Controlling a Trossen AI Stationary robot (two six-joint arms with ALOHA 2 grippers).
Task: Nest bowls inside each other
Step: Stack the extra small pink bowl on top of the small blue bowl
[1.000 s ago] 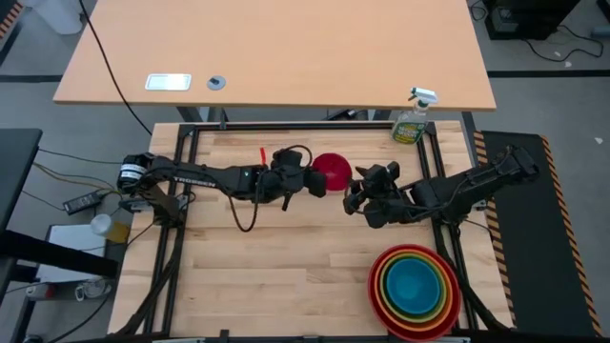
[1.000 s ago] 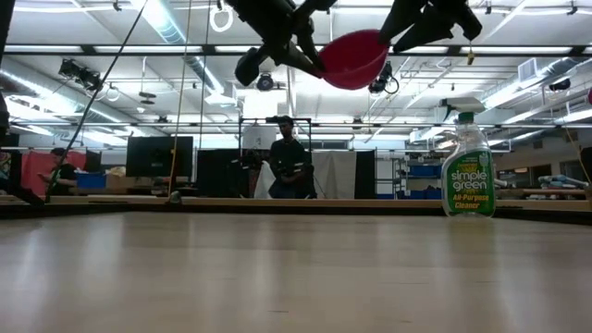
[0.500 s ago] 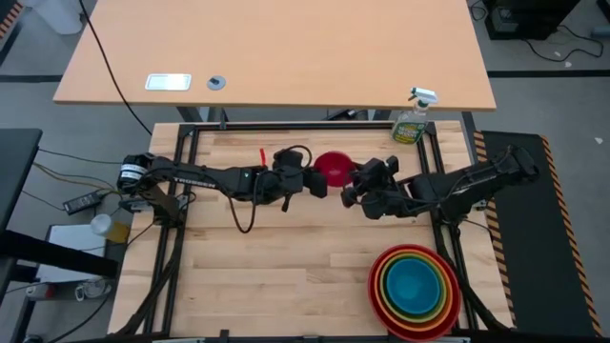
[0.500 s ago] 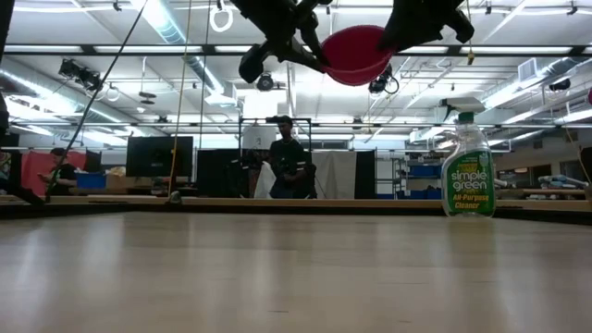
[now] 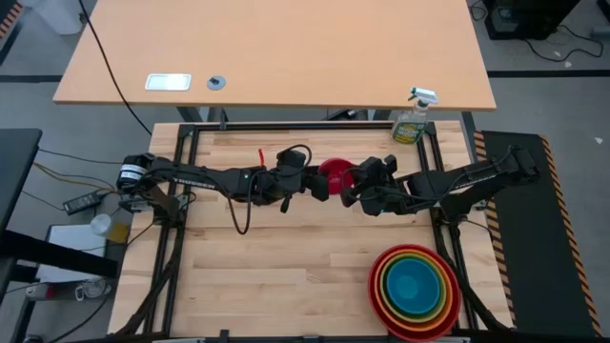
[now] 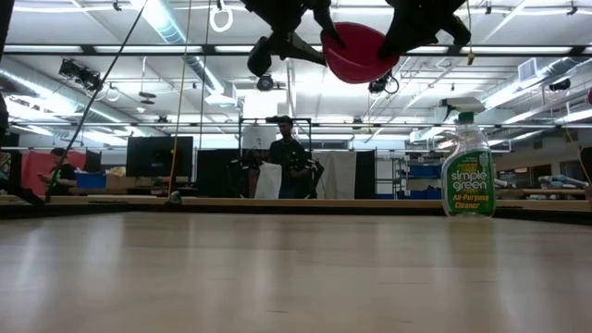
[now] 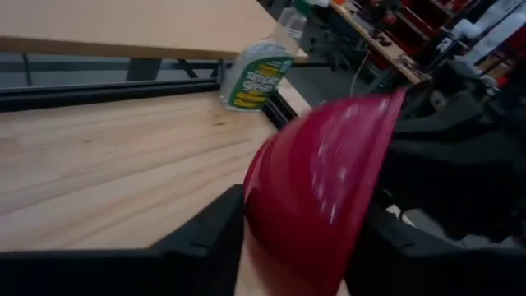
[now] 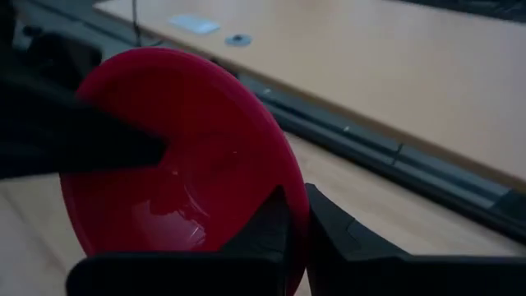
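A small magenta pink bowl (image 5: 334, 173) hangs high over the middle of the table, tilted, between my two grippers. My right gripper (image 5: 351, 187) is shut on it from the table's right. My left gripper (image 5: 319, 185) is open, one finger inside the bowl (image 8: 99, 141) and one outside its wall (image 7: 220, 224). Near the table's front right corner the other bowls sit nested: red, orange, lime green, with blue (image 5: 416, 282) innermost. My right gripper pinches the pink bowl's rim (image 8: 299, 197) between its two fingers, one inside the bowl and one outside, coming from the table's right and slanting a little downward. The bowl is lifted clear of the table and tilted. My left gripper's open fingers straddle the bowl's opposite wall (image 7: 271, 205); I cannot tell whether they touch it.
A green spray bottle (image 5: 412, 120) stands at the table's far right corner. A larger tan table (image 5: 276, 48) lies beyond the far edge. In the low view a person (image 6: 289, 166) stands in the room behind. Bare wood lies below the bowl.
My right gripper has gone toward the table's left, up to the pink bowl, and shut on its rim. My left gripper, shut on the bowl's other side a second ago, has opened. The bowl has stayed high above the table.
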